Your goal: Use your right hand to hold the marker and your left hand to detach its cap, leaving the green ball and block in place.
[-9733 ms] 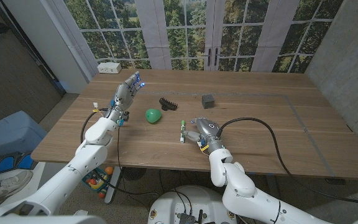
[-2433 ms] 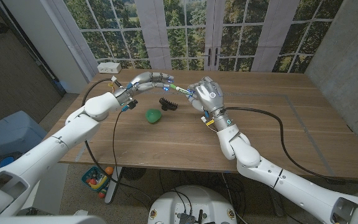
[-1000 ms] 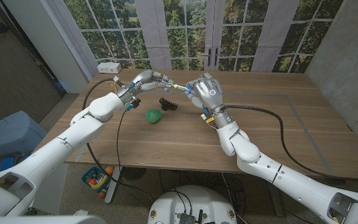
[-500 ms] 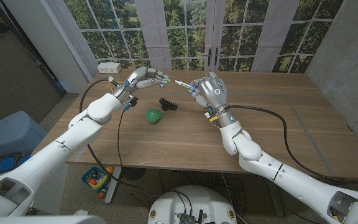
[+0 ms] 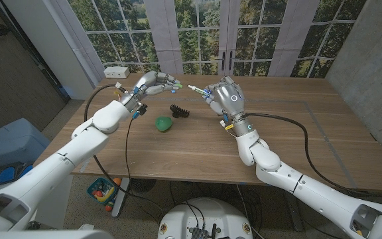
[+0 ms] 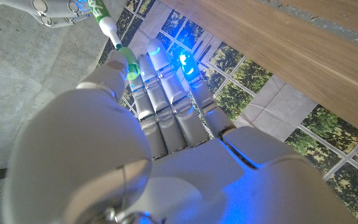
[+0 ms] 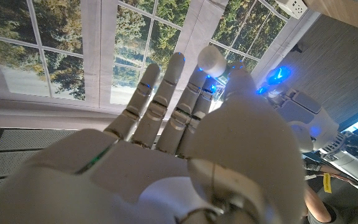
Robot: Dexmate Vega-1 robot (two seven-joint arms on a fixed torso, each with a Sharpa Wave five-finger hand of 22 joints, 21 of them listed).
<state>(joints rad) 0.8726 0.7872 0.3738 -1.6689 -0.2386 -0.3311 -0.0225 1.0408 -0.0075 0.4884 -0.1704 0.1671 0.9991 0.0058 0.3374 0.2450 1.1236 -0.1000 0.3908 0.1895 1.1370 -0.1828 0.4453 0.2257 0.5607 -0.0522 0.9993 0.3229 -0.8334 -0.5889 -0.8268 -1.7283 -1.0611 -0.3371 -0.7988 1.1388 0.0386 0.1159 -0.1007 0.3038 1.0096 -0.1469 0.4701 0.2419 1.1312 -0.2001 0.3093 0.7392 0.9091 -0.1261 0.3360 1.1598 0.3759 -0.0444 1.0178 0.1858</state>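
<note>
At the fingertips of the left hand (image 5: pixel 152 82) a small green cap (image 5: pixel 176 84) is pinched, with the other fingers held out nearly straight; in the left wrist view the same cap (image 6: pixel 129 64) is seen between thumb and fingertips. The fingers of the right hand (image 5: pixel 224 95) are closed around the marker (image 5: pixel 195 89), whose bare white tip is directed toward the left hand, and a clear gap is seen between tip and cap. Both hands are held above the table (image 5: pixel 277 133), over its far half.

The detaching step is judged as done: the cap is off and the two parts are apart. For the next move, only a calm lowering or a steady hold is called for, and the things below must not be touched.

Compared with one second ago, when cap and marker were already apart, the right hand is drawn a little away, and the left hand is nearly still. The green ball (image 5: pixel 163 123) and the dark block (image 5: pixel 179 110) are left where they were, below the hands.
</note>
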